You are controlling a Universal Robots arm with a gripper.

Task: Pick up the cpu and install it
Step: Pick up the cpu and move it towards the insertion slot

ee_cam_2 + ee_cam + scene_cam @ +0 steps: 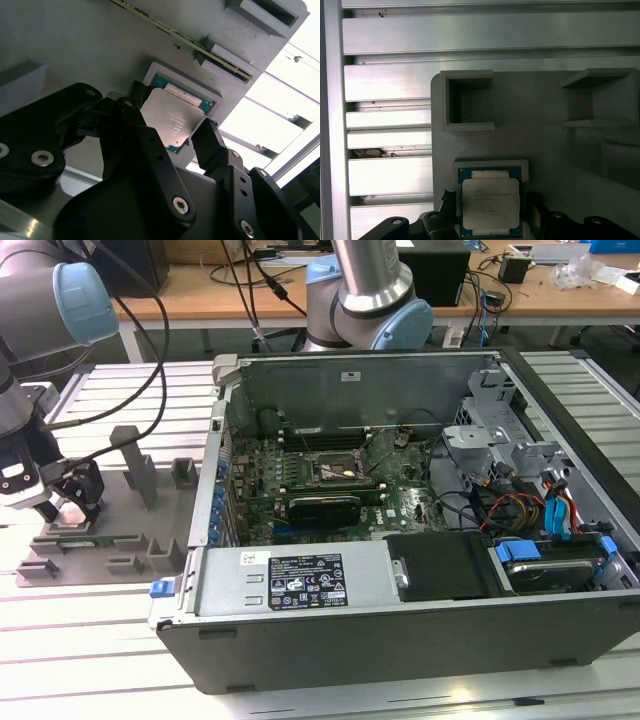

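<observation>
The cpu (pixel 490 200) (pixel 172 119) is a small square chip with a silvery top on a green board. It lies flat in a shallow pocket of the grey fixture tray (pixel 550 150) (pixel 90 45) (pixel 110 538). My gripper (pixel 66 502) (pixel 490 206) (pixel 169 121) hangs low over that pocket at the exterior view's left. Its black fingers (pixel 449 202) (pixel 207 137) stand open on two opposite sides of the chip, close to its edges. The chip still rests in the pocket.
An open computer case (pixel 400 570) fills the middle and the exterior view's right, with the motherboard socket (pixel 340 472) inside. A second arm's base (pixel 368 300) stands behind the case. The tray carries upright posts (pixel 135 465). Slotted aluminium table (pixel 385 90) surrounds the tray.
</observation>
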